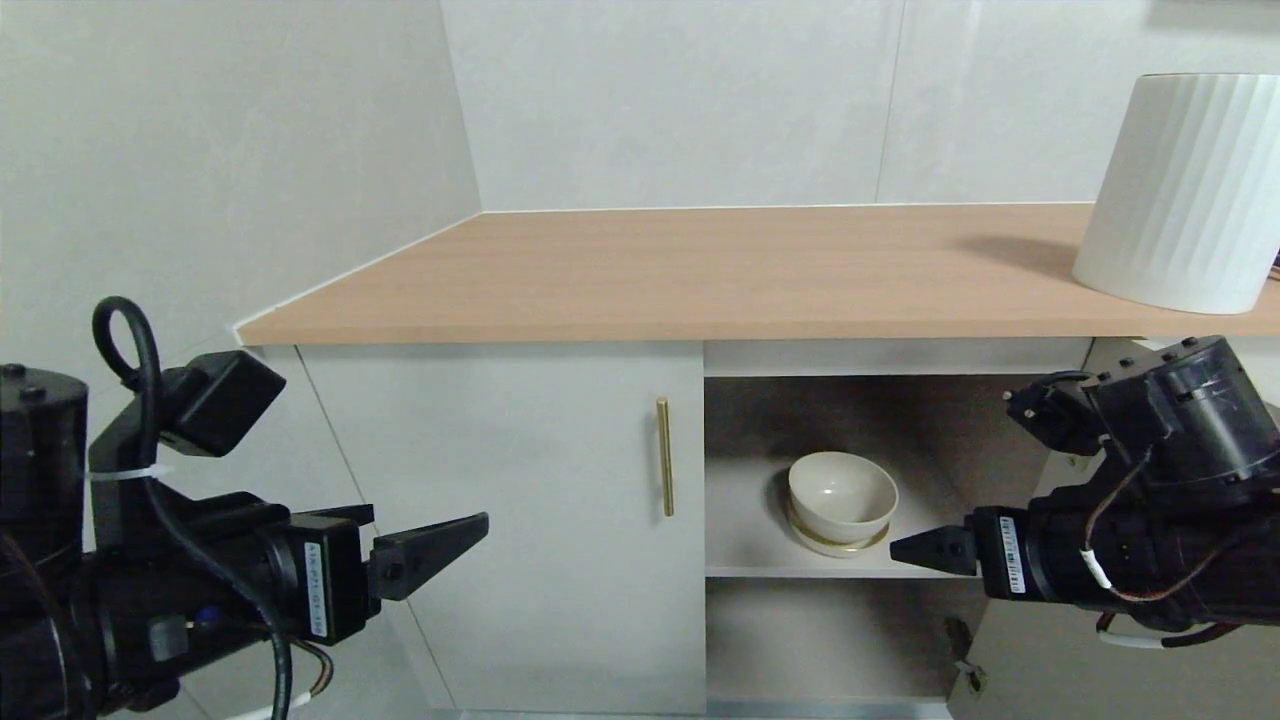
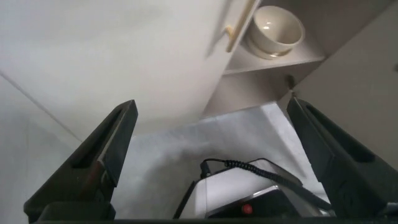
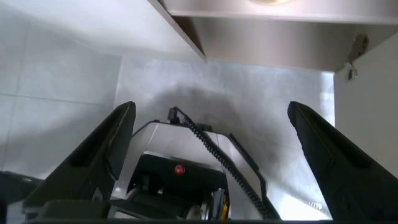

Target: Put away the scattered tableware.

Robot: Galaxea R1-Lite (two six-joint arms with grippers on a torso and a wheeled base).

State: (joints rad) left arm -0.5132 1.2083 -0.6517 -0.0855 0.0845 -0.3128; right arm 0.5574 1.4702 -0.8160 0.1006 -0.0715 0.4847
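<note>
1. Nearest on the left, the left gripper (image 1: 430, 530) hangs low in front of the closed cabinet door (image 1: 520, 520). In the left wrist view its fingers (image 2: 115, 149) stand wide apart with nothing between them.
2. Beside that, a slim brass handle (image 1: 664, 457) runs upright along the right edge of the closed door.
3. Above both, the wooden countertop (image 1: 700, 270) spans the cabinet from the wall corner to the right edge of the head view.
4. Right of the handle the compartment stands open. A cream bowl (image 1: 842, 495) sits upright on a gold-rimmed plate (image 1: 838, 545), and both rest on the middle shelf (image 1: 740, 540), left of its centre.
5. Just right of the bowl, the right gripper (image 1: 930, 550) is level with the shelf's front edge, pointing left towards the plate but apart from it. In the right wrist view its fingers (image 3: 112, 149) are spread wide and hold nothing.
6. Farthest right, a white ribbed cylinder (image 1: 1180, 190) stands on the countertop.
</note>
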